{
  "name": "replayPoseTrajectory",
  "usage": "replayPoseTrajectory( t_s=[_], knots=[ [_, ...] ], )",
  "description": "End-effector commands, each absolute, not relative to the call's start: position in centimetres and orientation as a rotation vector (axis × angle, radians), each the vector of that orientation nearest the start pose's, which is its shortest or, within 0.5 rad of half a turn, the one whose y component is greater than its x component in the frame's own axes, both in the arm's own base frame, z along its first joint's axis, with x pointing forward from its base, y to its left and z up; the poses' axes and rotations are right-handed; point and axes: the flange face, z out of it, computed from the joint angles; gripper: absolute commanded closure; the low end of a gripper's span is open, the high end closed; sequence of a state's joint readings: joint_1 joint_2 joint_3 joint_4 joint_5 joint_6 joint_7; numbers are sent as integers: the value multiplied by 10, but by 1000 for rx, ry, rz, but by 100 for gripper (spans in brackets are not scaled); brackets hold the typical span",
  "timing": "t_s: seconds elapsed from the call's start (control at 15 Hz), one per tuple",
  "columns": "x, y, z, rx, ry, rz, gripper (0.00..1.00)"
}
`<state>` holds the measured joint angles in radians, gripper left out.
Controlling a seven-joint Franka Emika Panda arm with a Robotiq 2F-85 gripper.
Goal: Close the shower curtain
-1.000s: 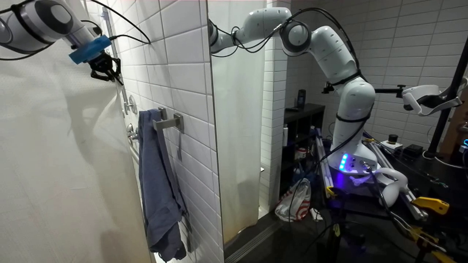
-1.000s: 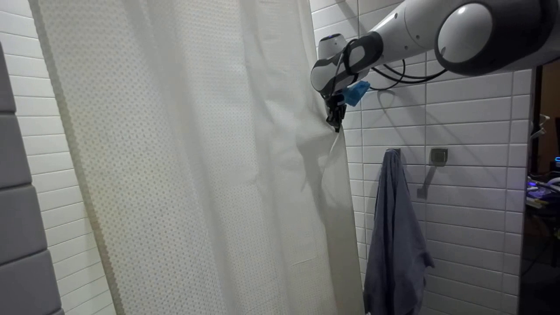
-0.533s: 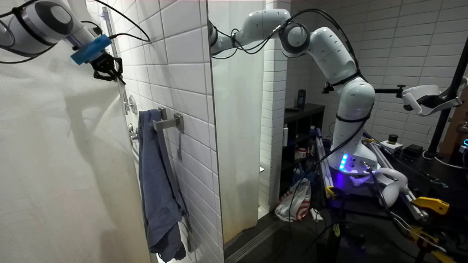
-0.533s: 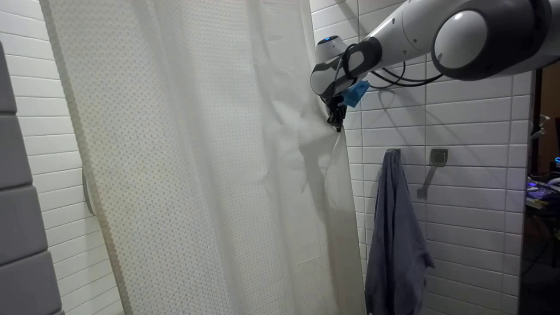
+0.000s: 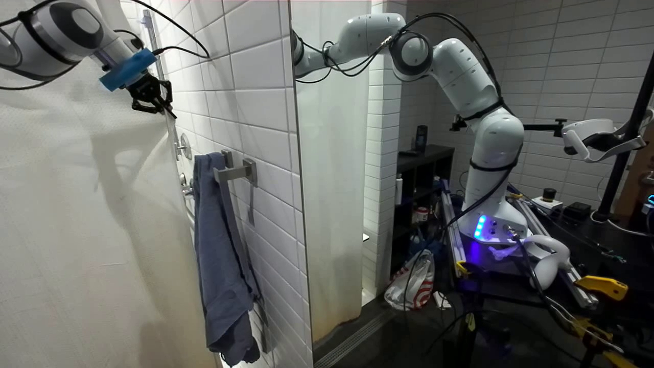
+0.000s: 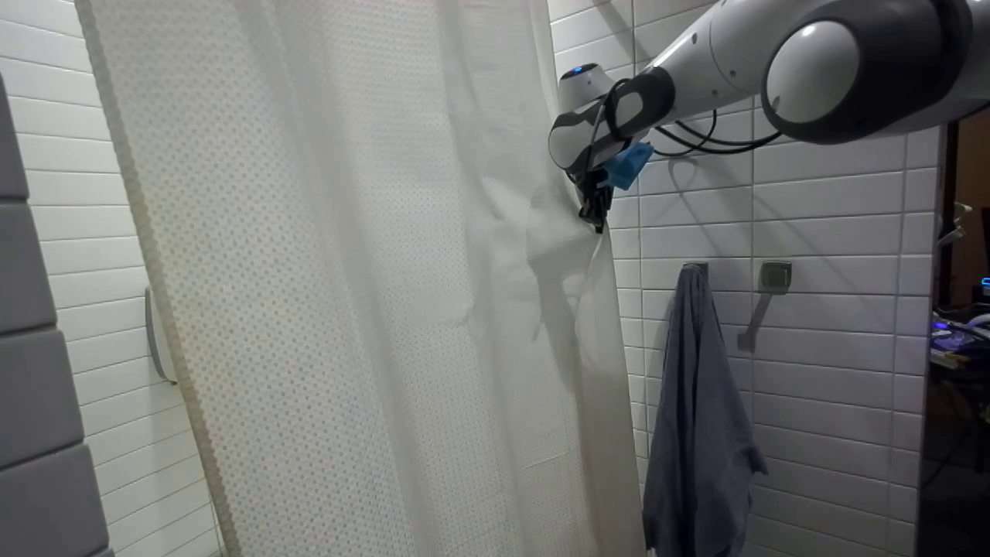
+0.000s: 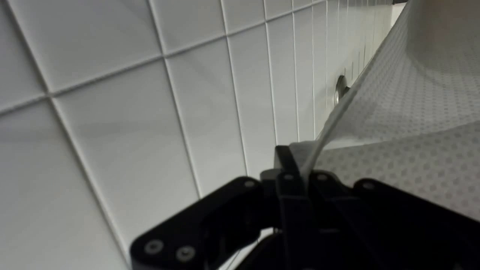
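Curtain (image 6: 371,271), one, in one claw (image 7: 305,178); towel (image 6: 700,418), one.

- A blue-grey towel (image 5: 222,266) hangs in folds against the white tiled wall (image 5: 263,112) in both exterior views.
- A square metal bracket (image 6: 776,277) juts from the same wall, just beside the towel.
- A dark shelf unit (image 5: 434,153) bears an upright black container (image 5: 421,137) (things lower down are too dim to tell).
- A white plastic bag (image 5: 410,283), marked in red, slumps near a slotted drain grate (image 5: 355,339).
- A round metal fitting (image 7: 340,89) shows in the wrist view.
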<state>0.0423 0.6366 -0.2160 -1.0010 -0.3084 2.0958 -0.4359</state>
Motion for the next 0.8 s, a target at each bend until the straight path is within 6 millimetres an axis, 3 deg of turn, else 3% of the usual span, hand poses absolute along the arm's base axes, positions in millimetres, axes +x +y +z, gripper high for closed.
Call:
replayPoseTrajectory(
  t_s=[0.0,0.27,0.73],
  knots=[
    [762,-91,554,2496,527,415,73],
    [756,-93,559,2528,534,423,50],
    [734,-93,575,2552,474,423,2]
  ],
)
